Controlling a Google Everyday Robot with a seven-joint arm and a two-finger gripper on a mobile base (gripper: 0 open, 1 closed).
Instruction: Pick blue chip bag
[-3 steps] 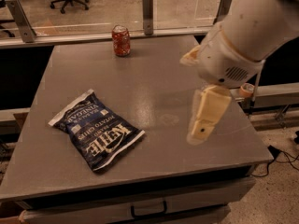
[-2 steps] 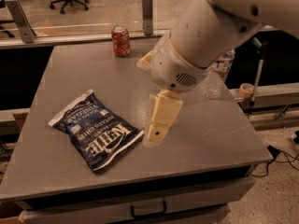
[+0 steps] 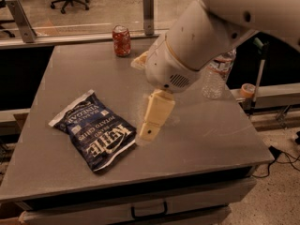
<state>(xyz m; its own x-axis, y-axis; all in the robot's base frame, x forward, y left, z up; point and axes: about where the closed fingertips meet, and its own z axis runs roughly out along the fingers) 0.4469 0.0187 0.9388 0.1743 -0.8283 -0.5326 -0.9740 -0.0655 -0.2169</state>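
Observation:
The blue chip bag [image 3: 93, 130] lies flat on the grey table [image 3: 206, 135] at the front left, with its white "KETTLE" lettering facing up. My gripper [image 3: 149, 129] hangs from the big white arm [image 3: 197, 46] just to the right of the bag's right edge. Its cream tip is well above the tabletop beside the bag. It holds nothing that I can see.
A red can [image 3: 121, 40] stands at the table's back edge. A clear plastic bottle [image 3: 216, 76] stands at the right, partly behind the arm. A tape roll [image 3: 247, 90] sits on the ledge to the right. A glass rail runs behind the table.
The arm has swung left across the table, from its right side to right beside the bag. The bag and the can have not moved.

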